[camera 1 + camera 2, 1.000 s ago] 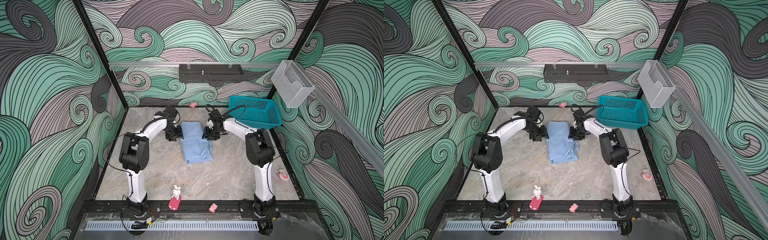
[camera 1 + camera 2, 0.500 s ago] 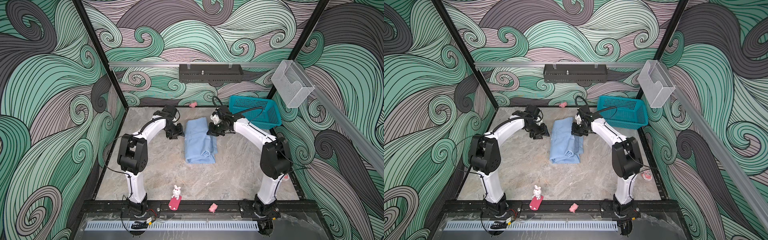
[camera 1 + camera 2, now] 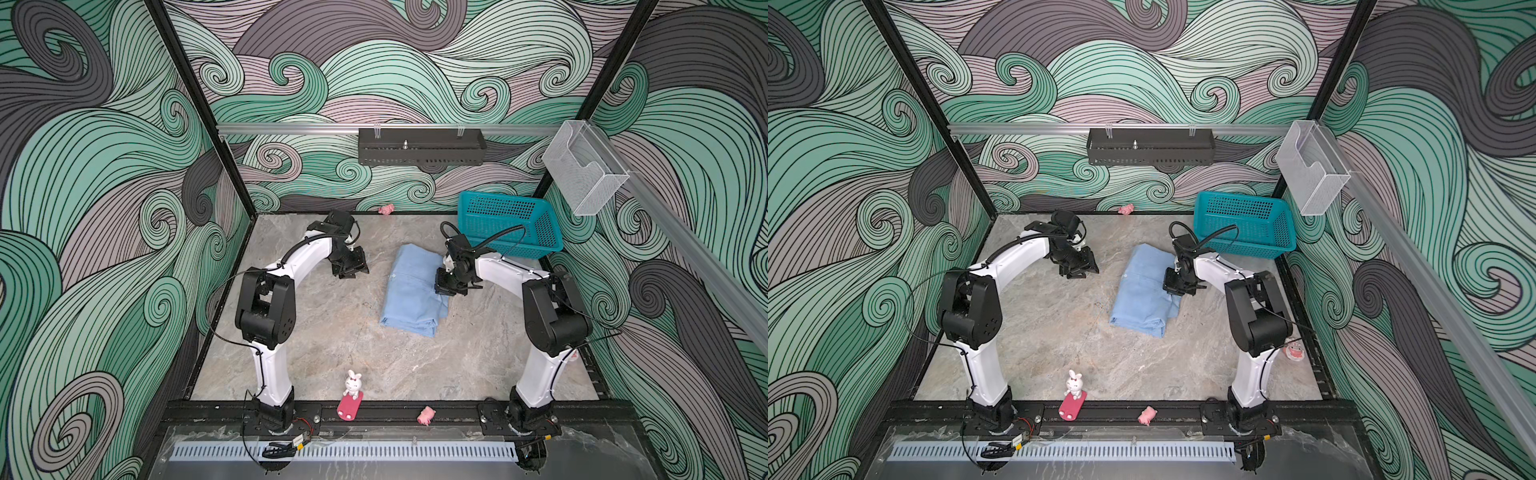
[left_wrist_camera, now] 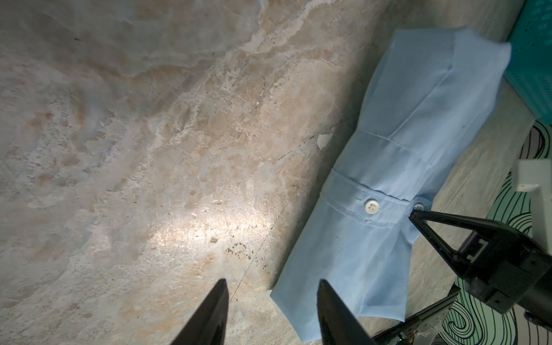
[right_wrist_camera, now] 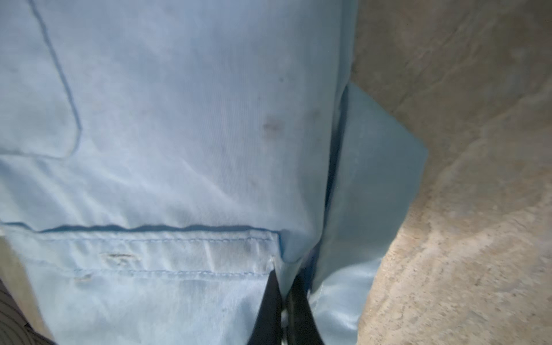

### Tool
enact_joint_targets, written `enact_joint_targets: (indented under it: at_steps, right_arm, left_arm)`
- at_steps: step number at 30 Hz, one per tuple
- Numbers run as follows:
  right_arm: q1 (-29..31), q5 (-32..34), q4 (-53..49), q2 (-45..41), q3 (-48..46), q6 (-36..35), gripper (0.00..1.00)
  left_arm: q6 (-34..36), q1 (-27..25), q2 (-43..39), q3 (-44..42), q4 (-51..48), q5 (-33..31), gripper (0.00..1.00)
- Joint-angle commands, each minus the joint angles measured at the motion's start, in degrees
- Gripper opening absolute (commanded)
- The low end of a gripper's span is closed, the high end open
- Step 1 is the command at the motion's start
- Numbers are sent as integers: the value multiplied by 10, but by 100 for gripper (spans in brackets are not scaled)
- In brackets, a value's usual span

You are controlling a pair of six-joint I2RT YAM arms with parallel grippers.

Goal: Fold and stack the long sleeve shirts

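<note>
Shirt (image 3: 409,291), light blue, folded lengthwise, lies on counter (image 3: 332,332) near basket (image 3: 505,196); right pincer (image 3: 443,290) pressed together, pinching its edge by a button (image 4: 419,206); left pincer (image 4: 271,287) spread, empty, above counter beside it.

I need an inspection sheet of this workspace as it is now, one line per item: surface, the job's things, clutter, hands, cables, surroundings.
Surface: marbled tabletop, no spill seen.
Job's things: one light blue shirt, partly folded, lying flat near the middle; no stack.
Clutter: rabbit figure and pink piglet toy at the front edge; small pink toy at the back; teal basket in the back right corner.
Hands: left hand open over bare table, holding nothing; right hand shut on the shirt's edge.
Cables: black cable arcs from the right wrist in front of the basket.
Surroundings: wave-patterned walls, black tray, clear holder.
</note>
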Motion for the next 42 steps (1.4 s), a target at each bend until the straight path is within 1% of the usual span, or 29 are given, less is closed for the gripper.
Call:
enact_joint_targets:
  at_steps: [1,5,8,13,19,22,25,27,29,30,32,33,35,37,39,42]
  right_arm:
    - [-4,37,4,20,-19,16,0]
    - [-3,30,11,27,-28,18,0]
    - [0,-5,36,46,-20,17,0]
    - [35,-61,37,118,57,8,0]
    - [74,-94,24,203,157,14,0]
    - [89,-98,9,215,195,6,0]
    - [92,-78,1,189,197,-1,1]
    - [91,-53,-19,164,197,-10,16]
    - [92,-22,-39,123,191,-19,36]
    - [92,-9,-43,101,183,-20,43]
    - [99,8,-48,54,165,-20,50]
    - [104,6,-46,36,159,-18,51]
    - [122,-13,-36,12,149,-9,51]
    - [148,-47,-28,9,150,1,49]
    - [167,-82,-7,13,140,21,44]
    - [185,-142,56,22,98,60,30]
  left_arm:
    - [-6,4,11,19,-5,4,51]
    - [-7,4,13,17,-5,5,50]
    - [-9,4,6,15,-3,2,50]
    - [-12,9,-15,13,-11,-18,49]
    - [-11,35,-53,-12,-19,-39,48]
    - [-6,45,-67,-21,-24,-54,48]
    - [-4,48,-66,-23,-24,-53,48]
    - [-6,48,-57,-23,-18,-40,48]
    - [-13,47,-46,-25,-5,-24,47]
    - [-16,48,-42,-26,2,-18,46]
    - [-25,48,-31,-26,24,-1,44]
    - [-29,48,-26,-24,32,7,44]
    - [-39,48,-15,-19,54,25,44]
    - [-51,48,-6,-18,77,46,44]
    - [-60,48,4,-14,92,68,45]
    - [-66,48,19,-7,99,85,45]
